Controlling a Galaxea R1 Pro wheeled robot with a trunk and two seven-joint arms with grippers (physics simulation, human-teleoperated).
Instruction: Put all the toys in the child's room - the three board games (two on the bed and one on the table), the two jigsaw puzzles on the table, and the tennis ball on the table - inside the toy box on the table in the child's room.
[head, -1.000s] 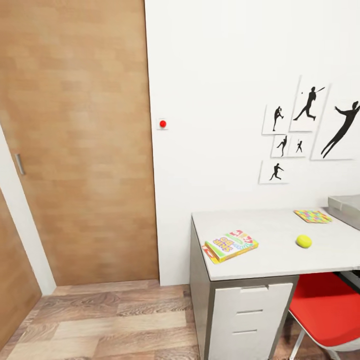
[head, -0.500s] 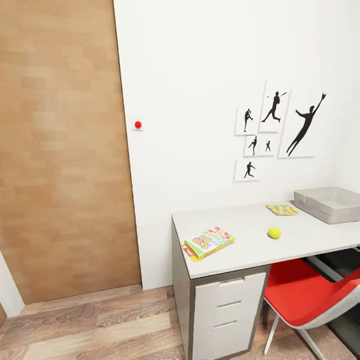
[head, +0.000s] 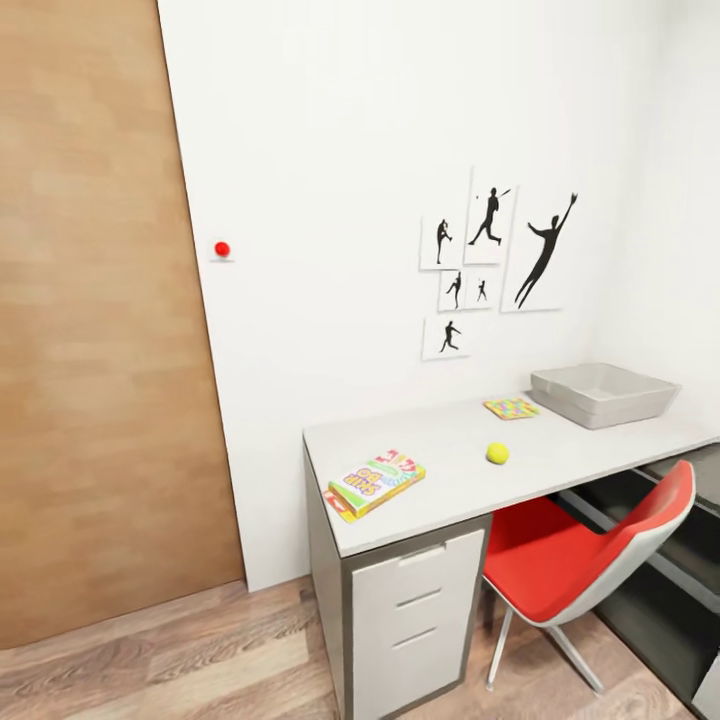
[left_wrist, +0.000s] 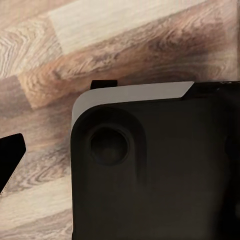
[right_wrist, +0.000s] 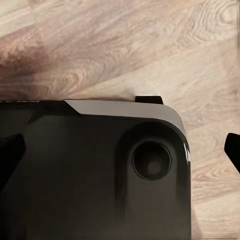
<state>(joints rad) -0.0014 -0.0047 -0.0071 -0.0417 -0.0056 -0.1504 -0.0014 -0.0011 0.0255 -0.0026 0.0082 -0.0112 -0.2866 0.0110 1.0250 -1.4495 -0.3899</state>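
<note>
Below our two wrist cameras we see wood-plank floor (left_wrist: 125, 45) and the dark rounded body of our own base (left_wrist: 160, 170). Black finger tips poke in at the frame edges of both wrist views, but we cannot tell how wide either set of jaws stands, and nothing is held between them.

Ahead in the head view, the table (head: 450, 455) stands against a white wall, its drawer unit (head: 420, 620) facing us and a red chair (head: 580, 560) tucked partly under the top. Nearest us on the table, by its left front corner, lies a board game (head: 378, 483): a thin flat box in white, green and red, lettered, lying slightly askew on top of another flat thing whose red and yellow edge peeks out. Farther right, apart from it, sits the small yellow-green tennis ball (head: 497, 453). Beyond the ball, near the wall, lies a jigsaw puzzle (head: 511, 407), a flat rectangle of many-coloured pieces. Just beside it, toward the far right end, rests the toy box (head: 603, 393), a shallow light grey tray.

On the wall above hang black athlete silhouette posters (head: 495, 265); a wooden door (head: 95, 330) fills the left.
</note>
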